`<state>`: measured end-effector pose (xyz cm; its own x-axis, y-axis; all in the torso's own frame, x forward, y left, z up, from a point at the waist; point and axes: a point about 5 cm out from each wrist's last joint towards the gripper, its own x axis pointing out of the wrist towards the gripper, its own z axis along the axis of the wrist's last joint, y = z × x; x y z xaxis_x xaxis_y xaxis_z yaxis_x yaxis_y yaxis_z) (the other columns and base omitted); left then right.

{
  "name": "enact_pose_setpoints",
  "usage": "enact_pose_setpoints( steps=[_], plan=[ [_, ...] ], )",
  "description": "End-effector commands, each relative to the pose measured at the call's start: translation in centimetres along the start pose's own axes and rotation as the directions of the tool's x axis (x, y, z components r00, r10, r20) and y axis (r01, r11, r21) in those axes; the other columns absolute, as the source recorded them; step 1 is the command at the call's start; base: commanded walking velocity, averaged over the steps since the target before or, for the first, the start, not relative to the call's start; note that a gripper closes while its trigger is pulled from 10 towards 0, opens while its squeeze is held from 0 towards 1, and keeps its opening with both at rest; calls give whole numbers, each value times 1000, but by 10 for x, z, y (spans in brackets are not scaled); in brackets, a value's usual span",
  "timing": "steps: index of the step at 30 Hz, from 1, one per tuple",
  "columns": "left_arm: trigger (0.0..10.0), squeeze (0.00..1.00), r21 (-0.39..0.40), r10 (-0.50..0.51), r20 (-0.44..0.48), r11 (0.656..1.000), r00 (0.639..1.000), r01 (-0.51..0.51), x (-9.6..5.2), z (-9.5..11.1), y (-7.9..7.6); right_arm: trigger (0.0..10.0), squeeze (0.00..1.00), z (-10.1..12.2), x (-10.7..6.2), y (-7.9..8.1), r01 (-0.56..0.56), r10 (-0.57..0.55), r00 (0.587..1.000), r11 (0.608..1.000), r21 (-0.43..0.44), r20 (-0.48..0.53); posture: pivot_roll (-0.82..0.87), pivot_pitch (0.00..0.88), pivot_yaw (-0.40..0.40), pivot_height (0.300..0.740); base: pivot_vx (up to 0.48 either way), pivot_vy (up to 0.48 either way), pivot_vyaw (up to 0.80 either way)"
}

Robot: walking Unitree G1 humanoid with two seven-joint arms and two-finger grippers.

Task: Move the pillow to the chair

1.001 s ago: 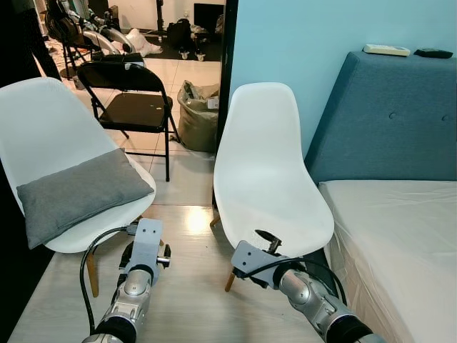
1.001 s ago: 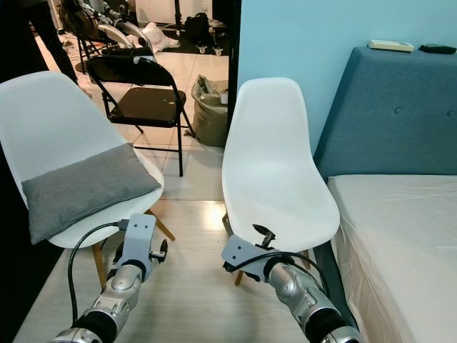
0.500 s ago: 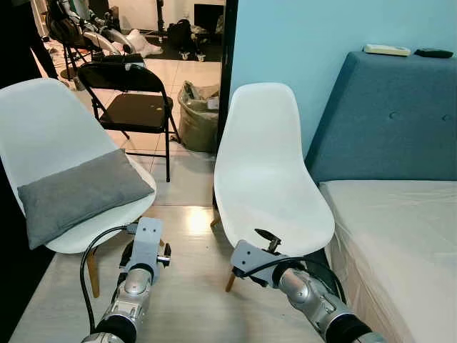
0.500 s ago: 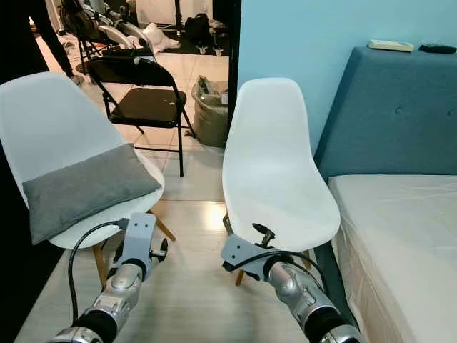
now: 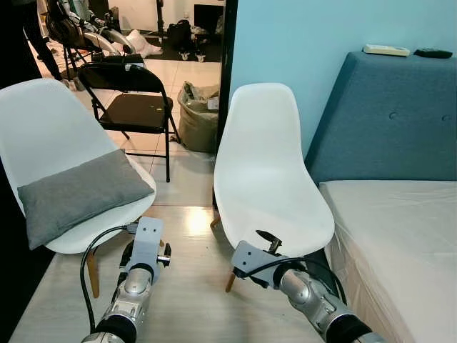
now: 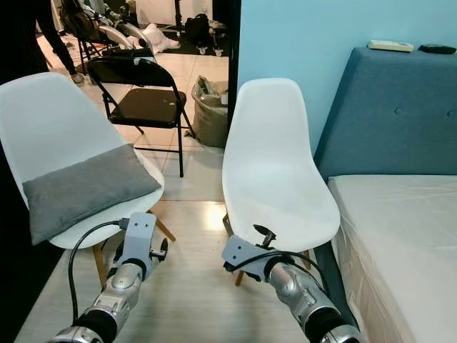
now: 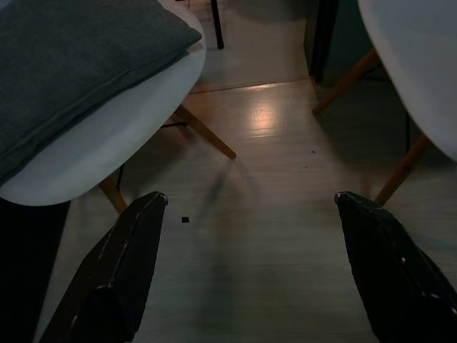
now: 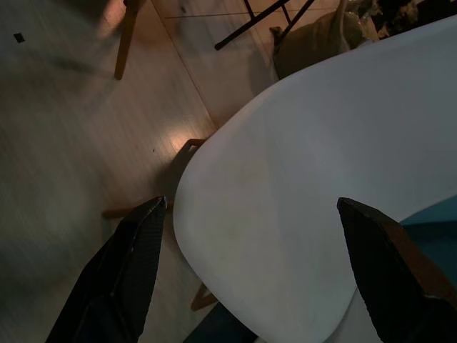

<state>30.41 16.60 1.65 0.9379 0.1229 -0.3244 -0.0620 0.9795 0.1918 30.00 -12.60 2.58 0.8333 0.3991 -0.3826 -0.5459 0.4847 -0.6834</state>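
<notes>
- Two white shell chairs stand side by side on the pale wood floor [image 5: 187,300]; the grey pillow [image 5: 80,194] lies on the left chair [image 5: 44,136], across its seat.
- The left gripper [image 7: 246,268] hangs low over the floor between the chairs, fingers spread wide, holding and touching nothing.
- The right gripper [image 8: 250,275] is just before the right chair [image 5: 268,179], fingers equally wide apart over its seat edge, empty.
- A blue bed headboard [image 5: 389,118] stands beside the right chair.
</notes>
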Motion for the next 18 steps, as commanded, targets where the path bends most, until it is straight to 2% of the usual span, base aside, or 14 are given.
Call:
enact_pose_setpoints(
  steps=[1,18],
  plan=[
    [10000,0,-5,0,-27,1000,1000,0,-2,-7,-2,10000,0,-4,-2,-2,4,-4,1000,1000,29,-7,-21,61,-64,740,0,0,0],
    [10000,0,-20,-1,-37,1000,999,1,-4,-9,-7,10000,0,-9,-5,-7,8,-7,1000,999,38,-12,-44,72,-64,740,0,0,0]
  ],
)
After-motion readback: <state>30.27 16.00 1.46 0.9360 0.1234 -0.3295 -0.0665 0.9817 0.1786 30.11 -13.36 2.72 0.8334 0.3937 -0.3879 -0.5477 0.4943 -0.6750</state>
